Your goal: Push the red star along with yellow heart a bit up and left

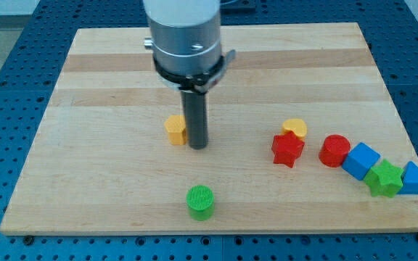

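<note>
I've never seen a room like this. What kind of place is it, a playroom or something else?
Probably a robot lab, not a playroom. A wooden board lies on a blue bench full of little holes. My tip stands beside a yellow block, with test pieces like the red star and yellow heart.

Green cylinder point(200, 201) alone; red cylinder point(334, 151), blue cube point(360, 160), green star point(384, 178) clustered, probably touching.

A red star point(287, 149) lies flat on the wooden board point(122, 65), right of the board's centre, one point aimed toward the view's bottom. A yellow heart point(294, 128) sits touching the star's upper right edge, on the side toward the view's top. Both blocks rest together, well inside the board's right edge.
</note>
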`<state>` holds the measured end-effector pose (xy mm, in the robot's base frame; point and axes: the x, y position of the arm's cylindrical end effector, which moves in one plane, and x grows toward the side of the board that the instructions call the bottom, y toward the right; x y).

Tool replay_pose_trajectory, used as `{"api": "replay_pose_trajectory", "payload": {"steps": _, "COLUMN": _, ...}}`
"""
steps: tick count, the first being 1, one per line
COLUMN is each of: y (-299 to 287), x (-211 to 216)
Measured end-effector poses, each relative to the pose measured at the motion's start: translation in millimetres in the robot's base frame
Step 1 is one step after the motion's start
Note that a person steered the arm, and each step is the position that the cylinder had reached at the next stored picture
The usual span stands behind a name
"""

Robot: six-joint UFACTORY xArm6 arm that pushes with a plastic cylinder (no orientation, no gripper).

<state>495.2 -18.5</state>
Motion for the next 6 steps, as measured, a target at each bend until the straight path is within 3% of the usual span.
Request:
{"api": "replay_pose_trajectory", "payload": {"steps": 2, "y": 140, "x": 37}}
{"api": "replay_pose_trajectory", "payload": {"steps": 3, "y": 182, "x": 50}}
{"api": "replay_pose_trajectory", "payload": {"steps": 4, "y": 183, "x": 81}}
{"api": "replay_pose_trajectory", "payload": {"steps": 5, "y": 196, "x": 68}}
{"api": "replay_pose_trajectory", "payload": {"steps": 6, "y": 181, "x": 10}}
